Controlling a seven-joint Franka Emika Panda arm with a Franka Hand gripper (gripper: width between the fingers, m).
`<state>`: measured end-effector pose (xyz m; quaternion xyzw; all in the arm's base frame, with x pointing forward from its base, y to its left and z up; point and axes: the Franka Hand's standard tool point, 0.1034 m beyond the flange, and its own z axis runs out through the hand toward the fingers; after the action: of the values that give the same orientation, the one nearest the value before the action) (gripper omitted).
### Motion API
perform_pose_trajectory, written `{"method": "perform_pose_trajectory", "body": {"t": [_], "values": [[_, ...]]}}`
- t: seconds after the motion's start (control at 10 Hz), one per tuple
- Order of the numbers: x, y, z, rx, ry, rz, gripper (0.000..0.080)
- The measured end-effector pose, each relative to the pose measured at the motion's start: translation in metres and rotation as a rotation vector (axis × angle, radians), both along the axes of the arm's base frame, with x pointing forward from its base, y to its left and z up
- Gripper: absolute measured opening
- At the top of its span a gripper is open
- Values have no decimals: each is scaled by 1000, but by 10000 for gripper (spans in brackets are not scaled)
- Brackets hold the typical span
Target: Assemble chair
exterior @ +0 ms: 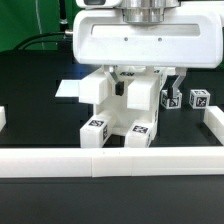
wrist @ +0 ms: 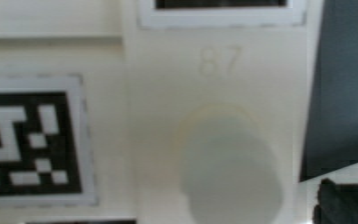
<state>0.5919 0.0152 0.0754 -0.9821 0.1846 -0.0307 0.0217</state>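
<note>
Gripper (exterior: 140, 78) down over the part-built chair (exterior: 108, 112) at the middle of the black table (exterior: 35, 135).

The arm's wide white hand hangs just above the blocky white chair, its fingers reaching down at the top part, but whether they clasp it or stand free I cannot tell. In the wrist view a glossy white chair panel (wrist: 211, 130) fills the frame, a black-and-white tag (wrist: 19, 140) beside it. Two small tagged blocks (exterior: 171, 99) (exterior: 200, 99) lie apart on the exterior view's right, inside the white border rail (exterior: 110, 162).
</note>
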Motion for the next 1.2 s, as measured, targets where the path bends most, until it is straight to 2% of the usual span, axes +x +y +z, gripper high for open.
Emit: {"method": "perform_pose_trajectory", "body": {"t": [0.5, 0.7, 0.9, 1.0, 1.1, 1.2], "values": [[2, 1, 3, 1, -5, 1, 648], [6, -1, 29, 14, -4, 30, 648], [3, 4, 77, 56, 1, 24, 648], [-5, 8, 87, 66, -6, 8, 648], [-17, 14, 91, 73, -8, -2, 648], [-14, 11, 88, 69, -6, -4, 648]]}}
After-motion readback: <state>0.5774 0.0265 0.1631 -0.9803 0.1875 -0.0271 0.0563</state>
